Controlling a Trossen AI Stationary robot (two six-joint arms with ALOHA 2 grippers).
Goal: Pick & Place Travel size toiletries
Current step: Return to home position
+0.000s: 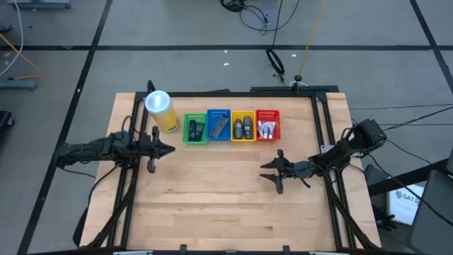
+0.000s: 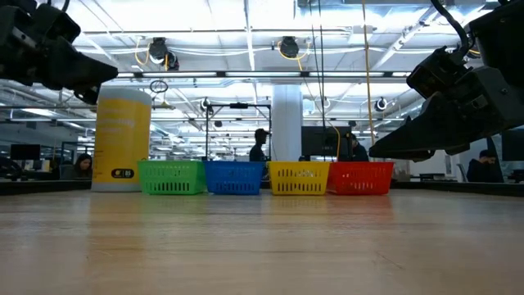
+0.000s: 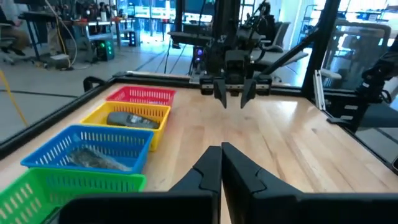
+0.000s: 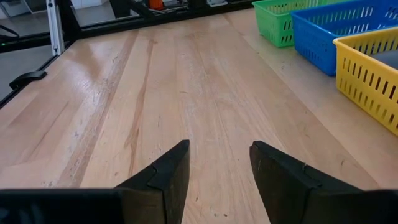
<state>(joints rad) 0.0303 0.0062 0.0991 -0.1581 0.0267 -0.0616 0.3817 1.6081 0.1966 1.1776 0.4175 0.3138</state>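
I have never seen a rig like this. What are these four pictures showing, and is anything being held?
Two robot arms work at a wooden table. One picture looks straight down, one looks level across the tabletop, and two come from cameras on the arms' wrists. At the back stand a yellow canister and a green basket, blue basket, yellow basket and red basket, with small toiletries inside. The left tool is shut, the right tool open; neither holds anything.
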